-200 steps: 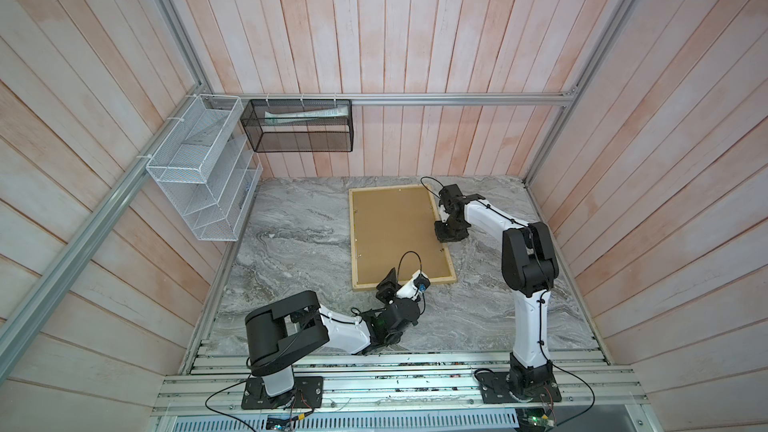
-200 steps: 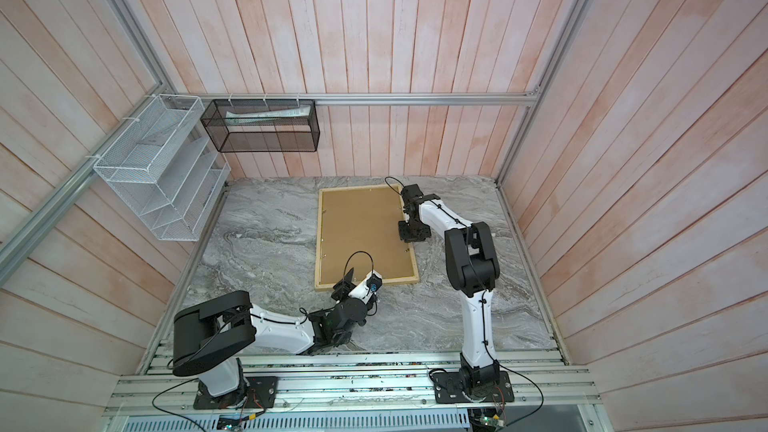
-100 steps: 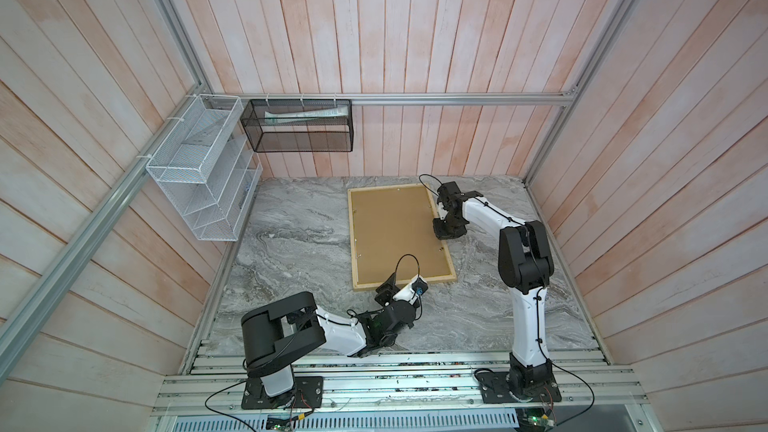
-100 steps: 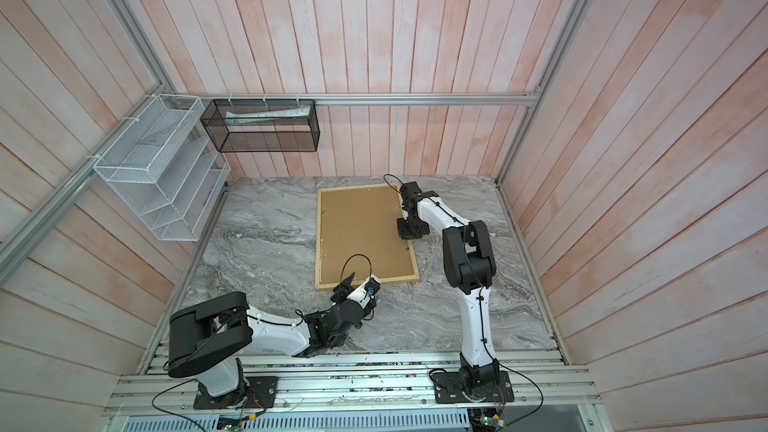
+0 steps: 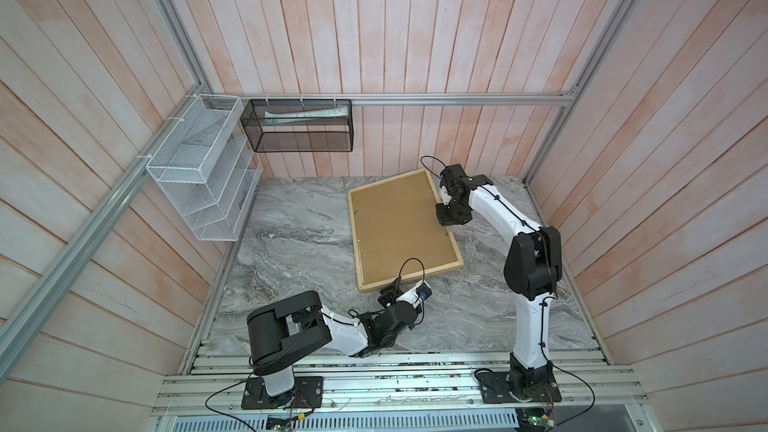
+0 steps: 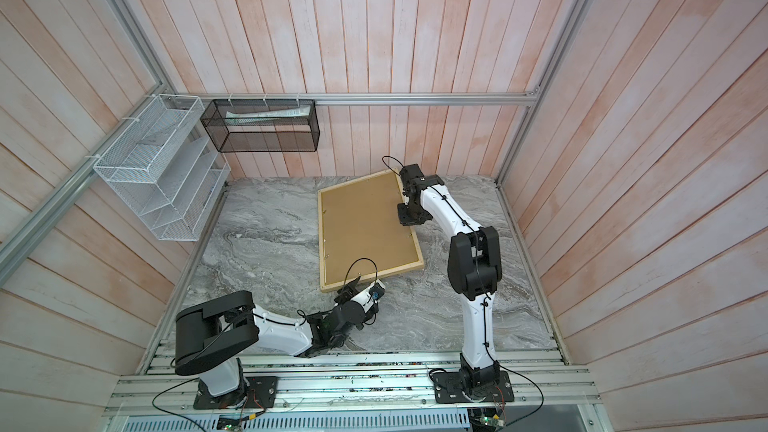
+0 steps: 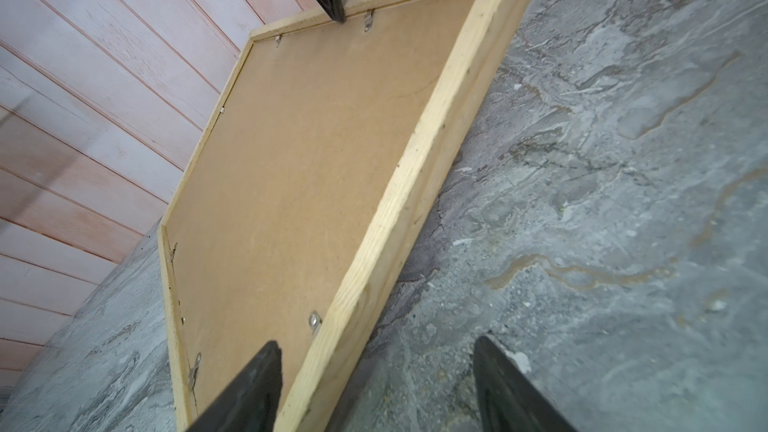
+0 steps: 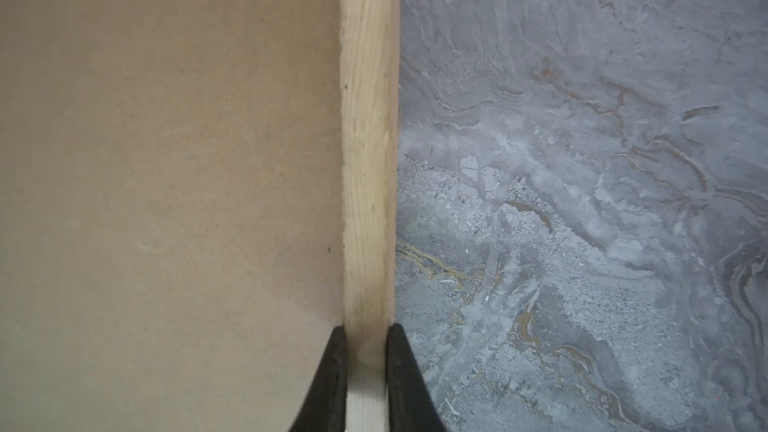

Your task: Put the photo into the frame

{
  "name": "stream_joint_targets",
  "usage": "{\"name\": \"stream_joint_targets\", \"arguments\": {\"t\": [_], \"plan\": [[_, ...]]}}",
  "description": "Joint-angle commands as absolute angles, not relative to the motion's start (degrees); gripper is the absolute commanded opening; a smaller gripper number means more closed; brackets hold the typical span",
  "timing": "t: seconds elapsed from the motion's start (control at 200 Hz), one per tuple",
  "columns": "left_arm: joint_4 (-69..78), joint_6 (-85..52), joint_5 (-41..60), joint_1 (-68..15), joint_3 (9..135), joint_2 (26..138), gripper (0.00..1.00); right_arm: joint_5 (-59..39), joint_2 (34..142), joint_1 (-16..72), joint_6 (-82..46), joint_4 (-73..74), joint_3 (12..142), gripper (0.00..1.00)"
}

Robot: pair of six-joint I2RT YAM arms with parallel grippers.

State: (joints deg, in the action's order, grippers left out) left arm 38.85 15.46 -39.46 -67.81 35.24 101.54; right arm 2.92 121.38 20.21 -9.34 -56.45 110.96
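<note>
The frame lies back side up on the grey marble table, from the centre toward 12 o'clock, with the brown backing board filling it.

On the walls hang a white mesh rack at 10 o'clock and a black mesh basket at 11 o'clock, both well apart from the frame. The right arm stands between the frame and the wall at 3 o'clock. The left arm lies low across the table at 6 o'clock.

The frame's corner at 1 o'clock shows in front of the wall planks in both top views, so that side looks lifted. At 9 o'clock there is wide bare table.

The right gripper pinches the 3 o'clock rail, one finger on each side of the wood; only its wrist view shows this clearly. The left gripper is spread wide across the 6 o'clock rail, one finger over the board, one over the table. If it touches the wood, I cannot tell. Its wrist view shows also small metal tabs at the board's edge and a dark gap under this rail.
</note>
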Motion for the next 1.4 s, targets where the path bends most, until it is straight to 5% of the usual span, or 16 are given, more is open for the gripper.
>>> {"name": "stream_joint_targets", "arguments": {"t": [0.0, 0.715, 1.26, 1.395], "plan": [[42.58, 19.17, -40.84, -67.50, 37.59, 104.78, 0.74, 2.76, 118.38, 21.07, -9.31, -58.63, 114.43, 0.00], [57.39, 37.20, -48.28, -62.59, 48.88, 120.68, 0.70, 4.15, 115.05, 22.43, -10.27, -59.35, 112.38, 0.00], [63.04, 41.82, -50.37, -62.67, 50.21, 121.04, 0.21, 4.98, 111.88, 22.30, -10.80, -57.95, 109.90, 0.00], [62.22, 41.10, -50.52, -62.83, 49.46, 118.40, 0.15, 3.94, 107.93, 21.18, -11.38, -56.26, 109.40, 0.16]]}}
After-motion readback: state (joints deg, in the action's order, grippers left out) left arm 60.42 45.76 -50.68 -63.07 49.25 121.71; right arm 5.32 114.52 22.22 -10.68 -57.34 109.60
